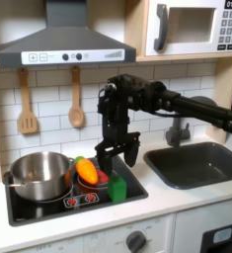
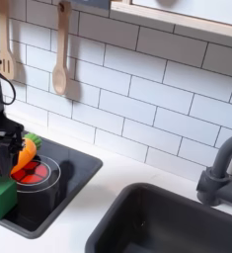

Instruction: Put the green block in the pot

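Right now my hand (image 1: 117,150) hangs open just above the green block (image 1: 118,188) on the stove's front edge, right of the pot (image 1: 38,174); it looks light, rigid, slick, so I'd pinch its flat sides.

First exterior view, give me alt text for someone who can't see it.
A black robot arm reaches down over a toy kitchen stovetop, its gripper open just above a green block. A shiny steel pot sits at the first exterior view's left, an orange toy vegetable beside it, and a dark sink at the right.
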Robot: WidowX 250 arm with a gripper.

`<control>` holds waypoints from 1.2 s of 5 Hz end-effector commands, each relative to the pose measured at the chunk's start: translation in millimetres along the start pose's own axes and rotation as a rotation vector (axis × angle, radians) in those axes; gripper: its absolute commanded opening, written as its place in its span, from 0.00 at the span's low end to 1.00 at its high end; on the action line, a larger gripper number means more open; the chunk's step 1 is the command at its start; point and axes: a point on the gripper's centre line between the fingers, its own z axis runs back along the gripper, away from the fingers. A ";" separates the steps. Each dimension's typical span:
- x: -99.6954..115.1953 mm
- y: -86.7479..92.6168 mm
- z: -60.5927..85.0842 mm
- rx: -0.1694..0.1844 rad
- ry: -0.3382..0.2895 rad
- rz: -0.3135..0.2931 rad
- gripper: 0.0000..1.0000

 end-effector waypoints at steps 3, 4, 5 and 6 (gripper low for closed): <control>-6.8 1.9 -19.2 0.039 0.030 -0.015 1.00; -9.5 -1.8 -24.5 0.038 0.043 -0.022 1.00; -8.1 1.4 -25.6 0.043 0.044 -0.014 1.00; -8.8 -0.3 -28.4 0.045 0.050 -0.016 1.00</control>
